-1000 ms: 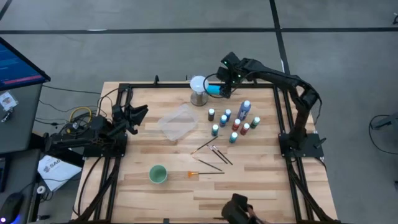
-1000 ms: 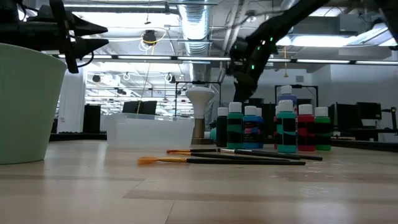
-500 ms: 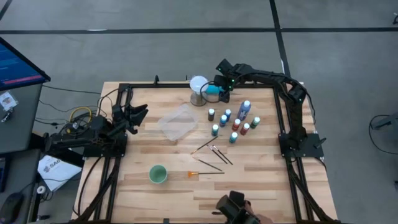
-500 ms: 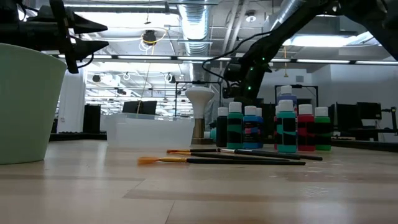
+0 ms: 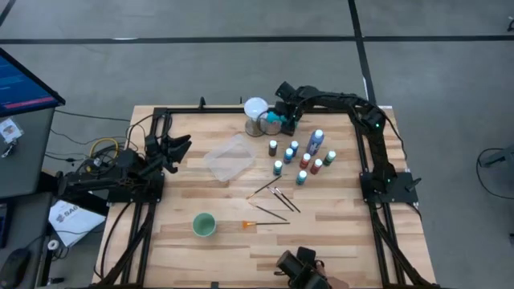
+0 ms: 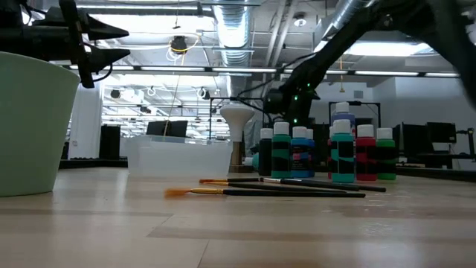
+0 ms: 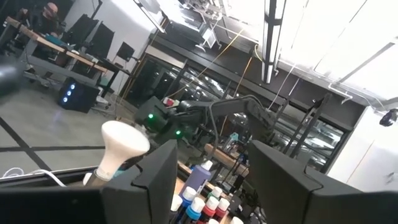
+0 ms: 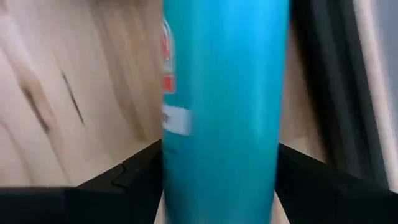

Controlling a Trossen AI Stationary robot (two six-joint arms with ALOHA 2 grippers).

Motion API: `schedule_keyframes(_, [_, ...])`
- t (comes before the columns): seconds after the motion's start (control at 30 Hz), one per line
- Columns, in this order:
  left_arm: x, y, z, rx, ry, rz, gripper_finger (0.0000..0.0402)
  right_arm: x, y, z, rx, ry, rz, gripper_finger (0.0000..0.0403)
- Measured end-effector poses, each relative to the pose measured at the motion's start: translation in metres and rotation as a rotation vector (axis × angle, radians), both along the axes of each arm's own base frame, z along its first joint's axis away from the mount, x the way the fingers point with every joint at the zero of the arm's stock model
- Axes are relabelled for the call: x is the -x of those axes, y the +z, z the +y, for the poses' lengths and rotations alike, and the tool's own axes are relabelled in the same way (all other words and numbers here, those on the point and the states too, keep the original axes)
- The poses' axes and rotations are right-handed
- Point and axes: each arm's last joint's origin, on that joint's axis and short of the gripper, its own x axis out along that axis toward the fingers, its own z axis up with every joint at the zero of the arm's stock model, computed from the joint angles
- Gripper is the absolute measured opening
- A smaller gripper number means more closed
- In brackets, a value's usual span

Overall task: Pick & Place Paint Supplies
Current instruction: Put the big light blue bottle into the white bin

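Since the earlier frames, the right arm has swung in and lowered at the far edge, bringing the right gripper (image 5: 277, 122) down around a teal bottle (image 5: 274, 124) lying beside the white globe (image 5: 256, 107); the left arm has not changed position. Nearest the front edge, a green cup (image 5: 204, 225) stands alone, and just beyond it the brushes (image 5: 273, 201) lie flat in a loose fan, the orange-tipped brush (image 5: 250, 224) closest to the cup. This flat, spread layout leaves each handle accessible from above. Farther back, the clear container (image 5: 229, 157) sits near the table centre, apparently the intended receptacle, and it holds no supplies yet. To its right the standing bottles (image 5: 301, 156) form a tight upright cluster, caps up, near one another. The left gripper (image 5: 178, 146) waits at the left side of the table, raised, with its fingers parted and nothing between them. At the far edge, the right wrist view shows the teal bottle (image 8: 224, 106) filling the gap between the two fingers (image 8: 137, 171), which stand partly open on either side of it; contact cannot be confirmed, so the grasp is judged not yet made. Closing on the bottle appears to be the next step.
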Motion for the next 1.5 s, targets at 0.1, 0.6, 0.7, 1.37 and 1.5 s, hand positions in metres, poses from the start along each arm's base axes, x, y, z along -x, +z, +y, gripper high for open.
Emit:
schedule_keyframes(0.1, [-0.001,-0.001,0.0,0.005,-0.003,0.006,0.0185,-0.001,0.001,-0.001,0.006,-0.004,0.012,0.023])
schedule_keyframes(0.6, [-0.005,-0.003,0.001,0.013,-0.004,0.046,0.0184,0.012,0.019,0.001,-0.024,-0.053,0.031,0.016])
schedule_keyframes(0.7, [-0.005,-0.003,0.001,0.013,-0.004,0.045,0.0184,0.02,0.044,-0.003,-0.007,-0.091,-0.044,0.016])
schedule_keyframes(1.37, [-0.003,0.002,0.001,0.005,0.003,-0.015,0.0182,0.079,0.202,0.021,0.118,-0.163,-0.595,0.0162])
schedule_keyframes(1.5, [-0.002,0.006,0.0,-0.002,0.002,-0.061,0.0182,0.079,0.223,0.036,0.108,-0.114,-0.71,0.0167])
